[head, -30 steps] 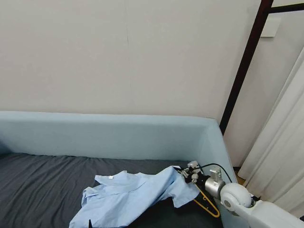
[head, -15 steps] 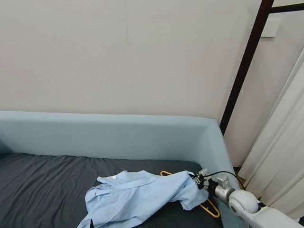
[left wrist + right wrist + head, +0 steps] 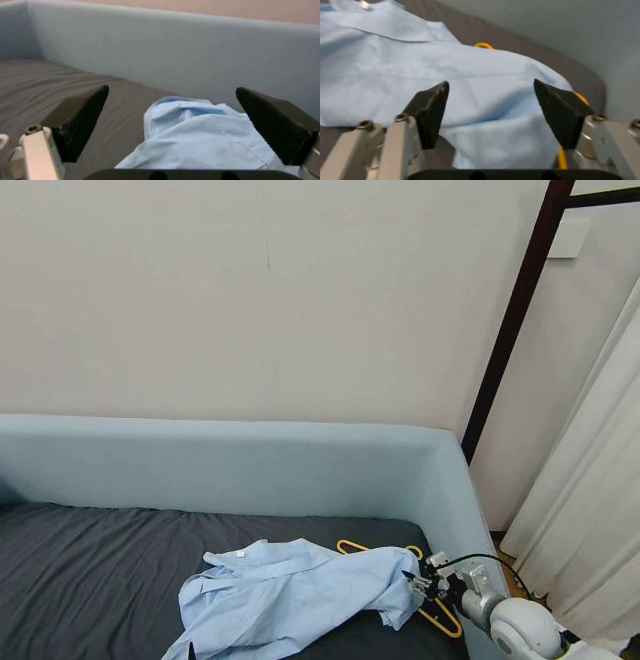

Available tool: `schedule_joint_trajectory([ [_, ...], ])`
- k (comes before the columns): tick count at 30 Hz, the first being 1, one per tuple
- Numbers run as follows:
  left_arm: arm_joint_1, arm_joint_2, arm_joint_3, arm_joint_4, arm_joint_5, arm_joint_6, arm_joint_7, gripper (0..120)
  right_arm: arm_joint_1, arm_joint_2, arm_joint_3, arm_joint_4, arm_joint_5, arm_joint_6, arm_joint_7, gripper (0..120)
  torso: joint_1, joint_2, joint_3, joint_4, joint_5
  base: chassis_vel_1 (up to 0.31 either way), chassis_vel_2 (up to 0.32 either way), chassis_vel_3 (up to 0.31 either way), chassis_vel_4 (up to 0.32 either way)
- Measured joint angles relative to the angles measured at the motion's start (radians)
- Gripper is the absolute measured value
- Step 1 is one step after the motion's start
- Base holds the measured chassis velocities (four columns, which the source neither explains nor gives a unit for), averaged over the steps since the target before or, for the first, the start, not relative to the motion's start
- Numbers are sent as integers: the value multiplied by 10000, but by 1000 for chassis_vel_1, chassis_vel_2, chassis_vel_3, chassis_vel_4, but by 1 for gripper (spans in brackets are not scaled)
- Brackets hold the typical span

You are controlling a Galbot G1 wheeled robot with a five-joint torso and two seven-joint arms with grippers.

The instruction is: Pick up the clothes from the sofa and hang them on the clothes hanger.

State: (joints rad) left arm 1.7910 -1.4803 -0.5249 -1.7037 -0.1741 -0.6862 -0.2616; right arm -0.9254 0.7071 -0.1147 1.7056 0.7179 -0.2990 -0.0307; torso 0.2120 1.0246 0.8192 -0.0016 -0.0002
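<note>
Right hand (image 3: 420, 584) farther right, spread at shirt (image 3: 300, 600) edge; collar (image 3: 238, 556) toward backrest (image 3: 250, 470).

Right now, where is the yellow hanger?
In the head view the yellow hanger lies at the right end of the sofa, partly under the blue shirt, just beside the right gripper.

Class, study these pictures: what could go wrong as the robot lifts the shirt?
1. The open right gripper hangs over loose shirt folds; it may pinch only cloth, leaving the yellow hanger behind.
2. The hanger lies mostly buried near the sofa wall, so it could snag.
3. The open left gripper, also over the shirt, might tug unevenly.
</note>
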Motion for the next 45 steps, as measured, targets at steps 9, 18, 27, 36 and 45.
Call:
schedule_joint_trajectory([
  [9,267,84,-69,-19,208,-177,152,100,2501,557,-2287,-525,158,511,-715,98,1,0,0,2,-2,0,0,0,0],
  [18,472,-85,-59,94,459,-459,211,100,5348,2201,-5189,-2290,678,341,-1658,100,1,-1,1,-3,-3,0,0,0,0],
  [27,455,-484,-95,502,434,-805,58,100,7075,5003,-6687,-5001,1317,-289,-1741,100,1,-1,2,-1,-2,0,0,0,0],
  [36,550,-522,-174,663,420,-1041,40,100,7407,7286,-7092,-8429,747,-444,-2605,100,2,-1,1,-1,-3,0,0,0,0],
  [45,528,-651,-211,657,196,-940,-134,100,7275,8289,-6714,-10403,49,-445,-3390,100,1,-1,0,-1,0,0,0,0,0],
])
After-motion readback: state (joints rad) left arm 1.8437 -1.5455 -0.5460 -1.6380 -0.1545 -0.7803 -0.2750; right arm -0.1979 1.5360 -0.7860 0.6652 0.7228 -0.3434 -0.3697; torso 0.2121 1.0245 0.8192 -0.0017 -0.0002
